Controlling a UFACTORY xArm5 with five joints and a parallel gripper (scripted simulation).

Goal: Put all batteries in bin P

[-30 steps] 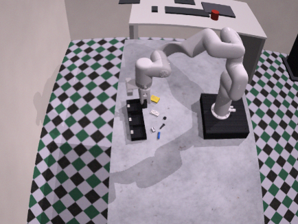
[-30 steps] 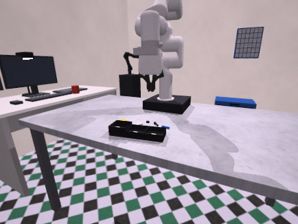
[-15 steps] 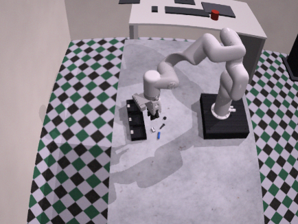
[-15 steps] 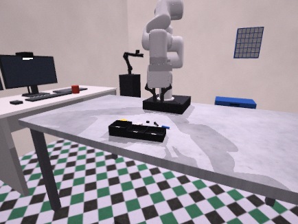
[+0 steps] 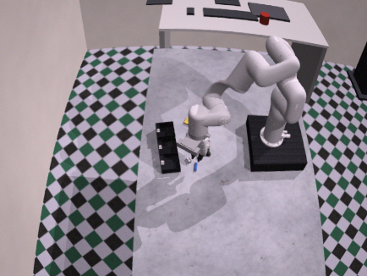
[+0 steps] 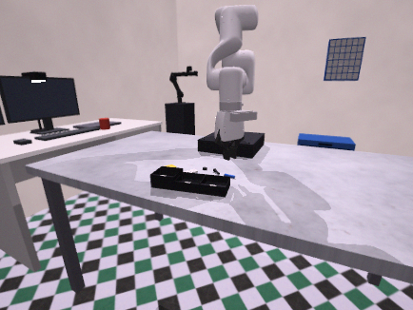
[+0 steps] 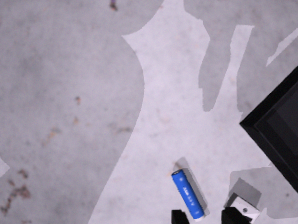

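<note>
A blue battery lies flat on the grey bench, out in the open and just beside the black bin row, not inside it. In the wrist view it sits near the bottom edge, slanted, with a white cap at its lower end. A small white block lies close to its right, and a corner of the bins fills the right edge. The jaws hang above the bench with the battery's lower end between their two dark tips; they are parted a little and hold nothing. From the top view the battery lies just below the gripper, with the three-part bin row to the left and a yellow item partly hidden behind the arm. The arm stands on a black base to the right. The bin letters cannot be read here
</note>
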